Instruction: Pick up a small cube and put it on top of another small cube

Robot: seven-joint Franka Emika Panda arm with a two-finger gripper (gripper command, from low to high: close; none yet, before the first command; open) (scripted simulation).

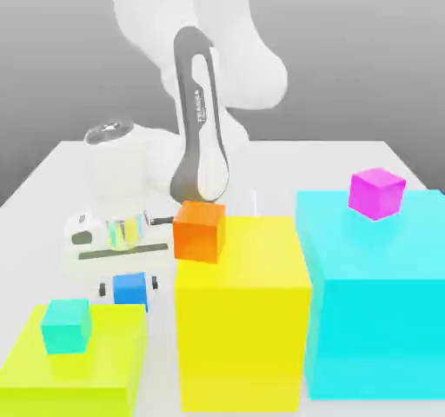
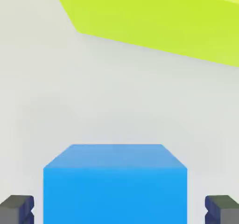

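Two fingertips stand at either side of the blue cube, and your gripper is still open around it, with a clear gap on each side. The cube sits on the white bench, just beyond the lime block that carries the teal cube. You're at the grasp step; next, I'd judge, lift clear, carry it over the teal cube and lower squarely. The bench is smooth and crowded: a yellow block with an orange cube stands near.

Bright-blue cube, teal cube
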